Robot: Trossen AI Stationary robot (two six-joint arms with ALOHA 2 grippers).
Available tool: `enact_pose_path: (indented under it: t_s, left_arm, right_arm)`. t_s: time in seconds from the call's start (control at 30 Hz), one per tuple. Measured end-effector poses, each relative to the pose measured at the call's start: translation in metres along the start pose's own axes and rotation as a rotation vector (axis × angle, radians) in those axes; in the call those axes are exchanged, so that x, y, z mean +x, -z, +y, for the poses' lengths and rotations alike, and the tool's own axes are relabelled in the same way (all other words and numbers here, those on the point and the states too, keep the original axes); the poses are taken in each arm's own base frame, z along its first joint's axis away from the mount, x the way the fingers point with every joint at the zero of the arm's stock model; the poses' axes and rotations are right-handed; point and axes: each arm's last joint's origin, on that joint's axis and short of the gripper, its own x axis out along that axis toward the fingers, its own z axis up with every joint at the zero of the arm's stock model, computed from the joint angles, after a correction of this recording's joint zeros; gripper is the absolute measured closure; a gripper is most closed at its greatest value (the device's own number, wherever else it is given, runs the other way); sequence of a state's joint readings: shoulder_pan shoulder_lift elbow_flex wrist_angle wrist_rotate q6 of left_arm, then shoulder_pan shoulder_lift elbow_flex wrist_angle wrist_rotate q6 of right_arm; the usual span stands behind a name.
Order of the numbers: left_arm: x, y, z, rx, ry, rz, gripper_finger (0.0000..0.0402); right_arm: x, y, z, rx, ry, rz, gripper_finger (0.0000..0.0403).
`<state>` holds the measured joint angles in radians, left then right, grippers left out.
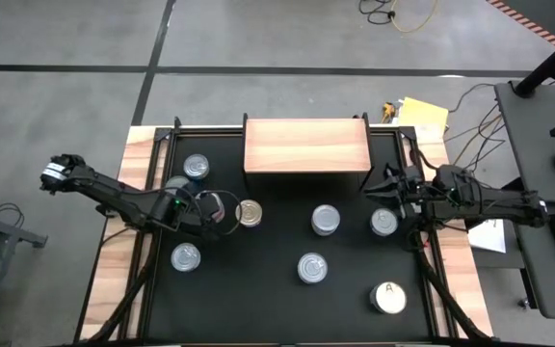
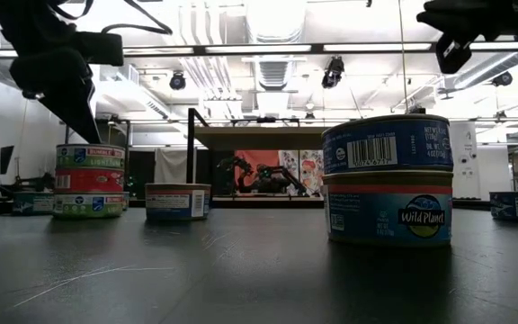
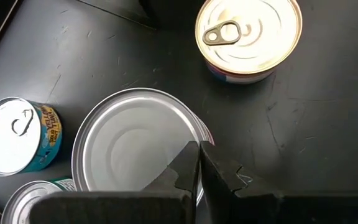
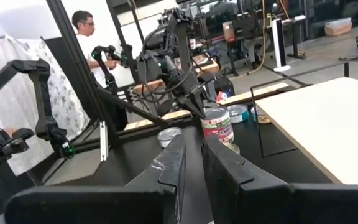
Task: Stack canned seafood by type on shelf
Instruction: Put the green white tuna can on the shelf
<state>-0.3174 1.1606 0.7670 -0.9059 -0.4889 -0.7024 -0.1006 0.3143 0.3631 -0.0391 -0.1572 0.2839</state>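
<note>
The wooden shelf stands bare at the table's far middle. Round tins lie scattered on the black tabletop: silver-topped ones, a gold-topped one and a white-topped one marked "A". A stack of three green and red tins stands at the left. My left gripper is shut and points down over the top tin of that stack. My right gripper hovers level beside the shelf's right end, all but shut, with nothing between its fingers. My left gripper's shut fingertips stand over the rim of the stack's top tin, coming from above at a slant. Whether they touch the tin, I cannot tell. The stack stands upright on the table.
A two-tin stack stands near the front edge, seen from above as one silver top. More tins sit far left, near the frame posts. A person stands beyond the table. Open black tabletop lies in front of the shelf.
</note>
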Motion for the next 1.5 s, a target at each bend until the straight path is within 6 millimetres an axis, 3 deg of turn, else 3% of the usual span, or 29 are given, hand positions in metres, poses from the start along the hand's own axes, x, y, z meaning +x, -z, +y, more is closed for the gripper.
enact_pose_path:
  t_s: [0.43, 0.83, 1.5]
  left_arm:
    - [-0.007, 0.007, -0.014, 0.032, 0.067, -0.038, 0.0401]
    - [-0.003, 0.021, -0.022, 0.003, 0.079, -0.087, 0.0401]
    - [-0.005, 0.025, -0.028, 0.007, 0.094, -0.117, 0.0401]
  right_arm:
    - [0.026, -0.001, 0.008, -0.059, 0.016, 0.124, 0.0360]
    - [0.027, -0.002, 0.010, -0.074, 0.026, 0.128, 0.0360]
    - [0.027, -0.002, 0.010, -0.069, 0.028, 0.127, 0.0360]
